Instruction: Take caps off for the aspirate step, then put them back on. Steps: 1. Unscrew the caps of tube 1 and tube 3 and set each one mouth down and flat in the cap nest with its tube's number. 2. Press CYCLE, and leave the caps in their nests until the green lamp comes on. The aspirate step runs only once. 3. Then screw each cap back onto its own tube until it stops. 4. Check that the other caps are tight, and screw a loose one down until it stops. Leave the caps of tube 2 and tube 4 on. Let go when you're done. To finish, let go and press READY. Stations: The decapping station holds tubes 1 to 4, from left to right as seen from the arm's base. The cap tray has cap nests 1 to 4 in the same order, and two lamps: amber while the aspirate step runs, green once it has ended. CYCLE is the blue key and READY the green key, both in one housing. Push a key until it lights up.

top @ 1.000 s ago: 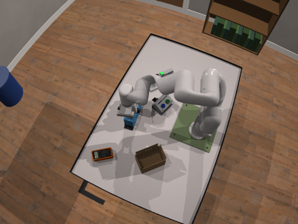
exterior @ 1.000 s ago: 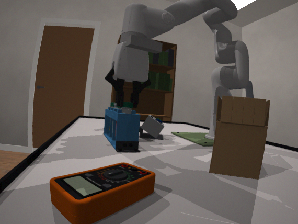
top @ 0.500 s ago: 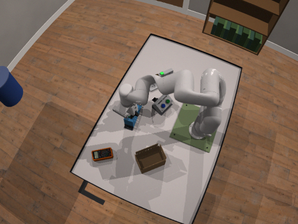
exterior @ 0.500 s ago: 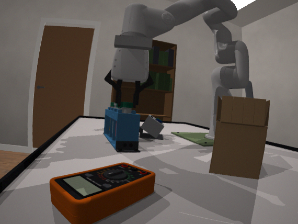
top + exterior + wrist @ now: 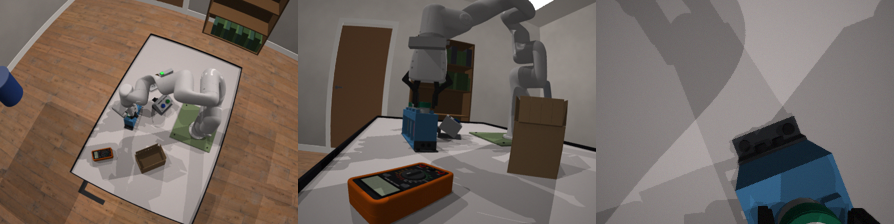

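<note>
Tool straddles green cap – pads eased off it.

The top camera hung high above the bench and looked almost straight down, far enough off to take in all four edges and the floor around them. The exterior camera sat low near the corner by the multimeter, facing along the surface toward the arm's base edge. The wrist camera looked down from close range at the blue decapping station, which both other views also showed.
</note>
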{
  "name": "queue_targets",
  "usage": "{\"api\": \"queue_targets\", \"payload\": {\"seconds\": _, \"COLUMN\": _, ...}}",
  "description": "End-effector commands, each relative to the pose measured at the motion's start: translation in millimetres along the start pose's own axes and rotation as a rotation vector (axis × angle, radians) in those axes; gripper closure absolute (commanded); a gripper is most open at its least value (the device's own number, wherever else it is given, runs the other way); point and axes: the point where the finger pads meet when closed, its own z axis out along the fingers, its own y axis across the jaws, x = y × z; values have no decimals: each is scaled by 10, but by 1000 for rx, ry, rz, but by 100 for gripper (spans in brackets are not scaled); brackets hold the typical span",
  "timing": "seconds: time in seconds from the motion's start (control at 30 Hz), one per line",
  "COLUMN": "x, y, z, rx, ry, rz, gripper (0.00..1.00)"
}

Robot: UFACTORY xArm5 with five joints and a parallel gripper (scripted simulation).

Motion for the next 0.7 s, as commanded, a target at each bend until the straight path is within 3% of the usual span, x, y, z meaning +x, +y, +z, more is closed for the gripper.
{"api": "queue_targets", "payload": {"seconds": 0.0, "x": 11, "y": 14, "z": -28, "rx": -4, "ry": 5, "rz": 1, "gripper": 54}}
{"api": "queue_targets", "payload": {"seconds": 0.67, "x": 10, "y": 14, "z": -38, "rx": -5, "ry": 4, "rz": -639, "gripper": 54}}
